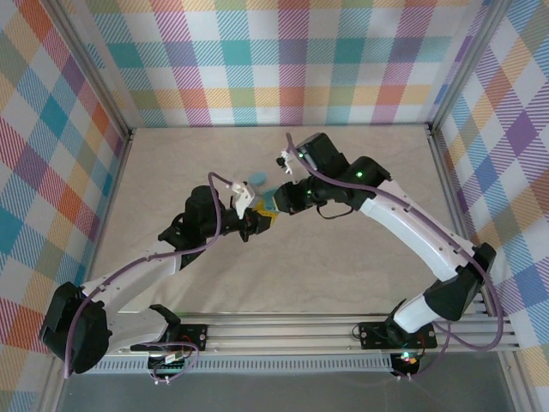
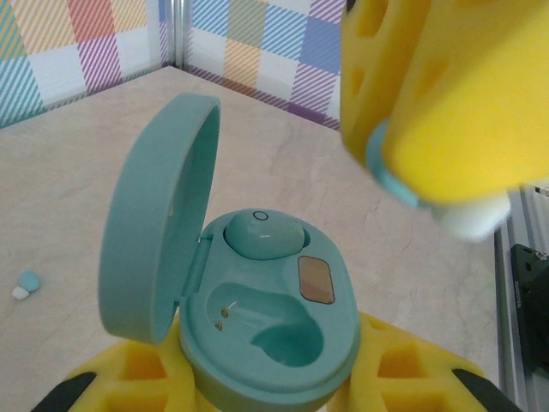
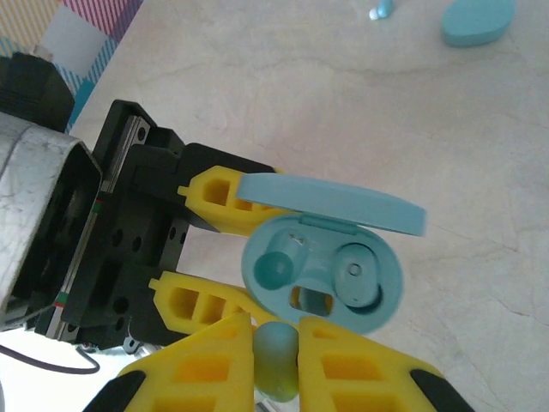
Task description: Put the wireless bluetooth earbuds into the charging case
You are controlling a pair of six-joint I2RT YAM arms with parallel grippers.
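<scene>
**One bud seated, one pinched at the open case**

- Left gripper [image 1: 251, 216]: jaws clamped on the case [image 2: 283, 343] from both sides, holding it up off the tabletop [image 1: 171, 172]. Lid [image 2: 154, 215] is swung open and stands roughly upright on its hinge.
- Inside the case: seated bud [image 2: 262, 233] fills the well farther from the left gripper. The free well [image 2: 287, 342] next to it shows two small contact pins.
- Right gripper [image 3: 275, 348]: jaws pinched on the held bud [image 3: 274, 365]. It sits just beside the case's rim on the open side and is not in a well. Can't tell whether it touches the rim.
- From the left wrist, the held bud is up and right of the case, its teal body and white tip poking out of the yellow fingers [image 2: 446, 94].
- Loose bud [image 2: 28, 281] lies on the tabletop, well apart from the case.
- Second case [image 3: 477, 21], closed, is also on the tabletop, with a loose bud near it.
- Overhead, both grippers meet mid-tabletop.
</scene>
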